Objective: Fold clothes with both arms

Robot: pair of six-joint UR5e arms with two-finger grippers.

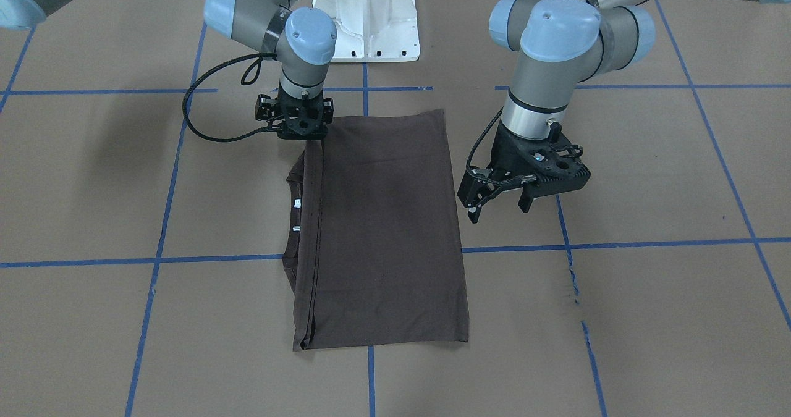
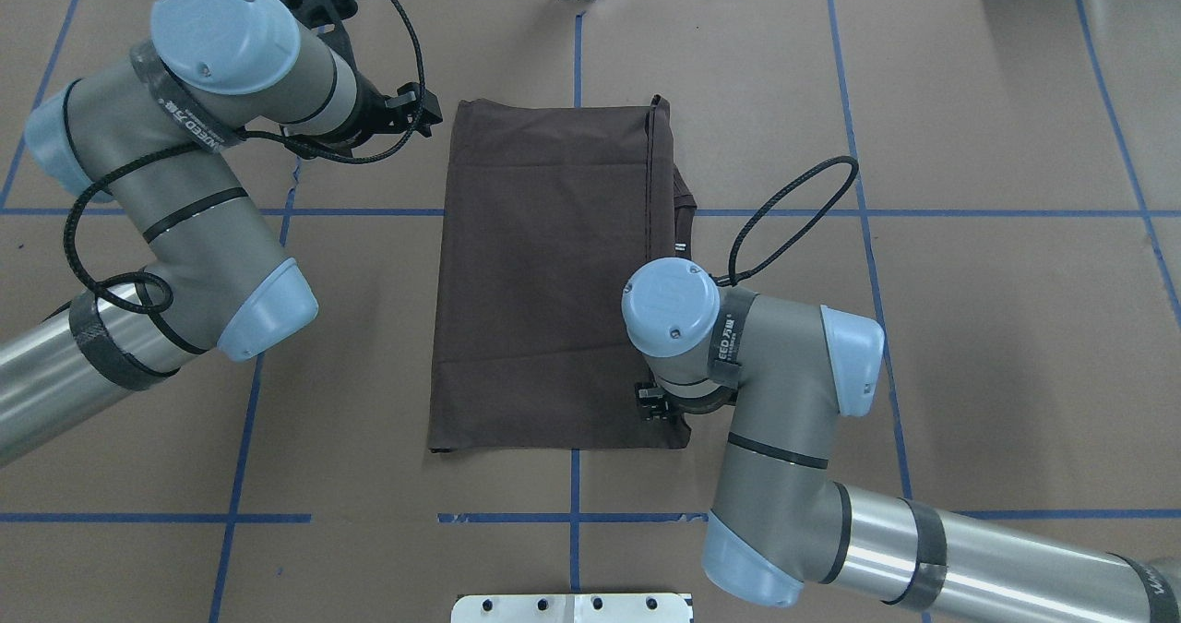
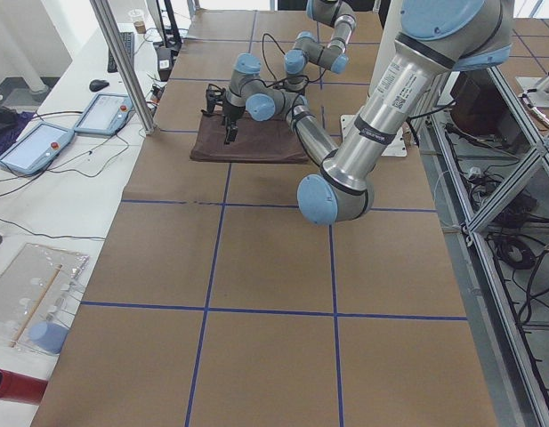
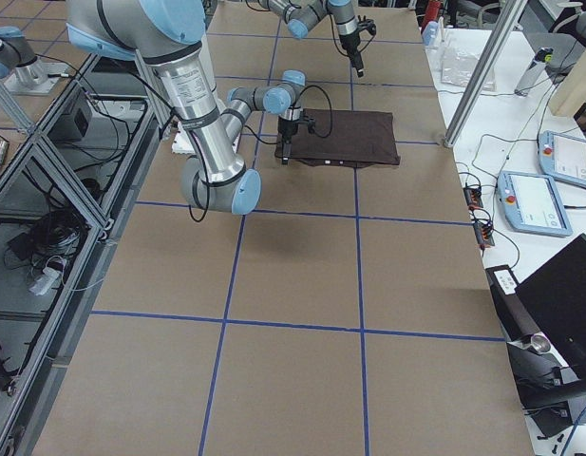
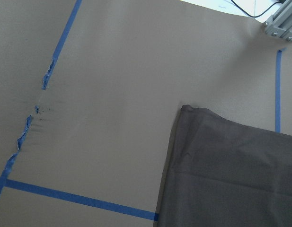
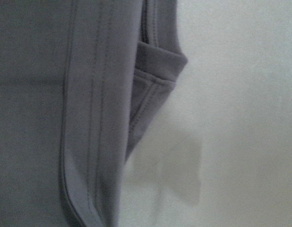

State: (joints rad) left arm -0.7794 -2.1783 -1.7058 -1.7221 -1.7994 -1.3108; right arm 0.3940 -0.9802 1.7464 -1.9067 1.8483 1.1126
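One brown blue-taped table [image 1: 649,318] bears the T-shirt [image 1: 389,231]; left hand [image 1: 498,212] spread, right hand [image 1: 301,130] grip unclear

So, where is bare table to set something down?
Wide bare table beyond the right arm, on the robot's right; a patch between T-shirt and left arm. Crowded at the shirt's edges by the left gripper and right gripper.

Matt brown cloth T-shirt [image 1: 383,219], matt paper table cover [image 1: 649,318], glossy metal arm tubes [image 2: 978,549]

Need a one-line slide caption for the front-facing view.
Folded brown T-shirt on the taped table; right gripper at its base-side corner, left gripper open beside the opposite edge.
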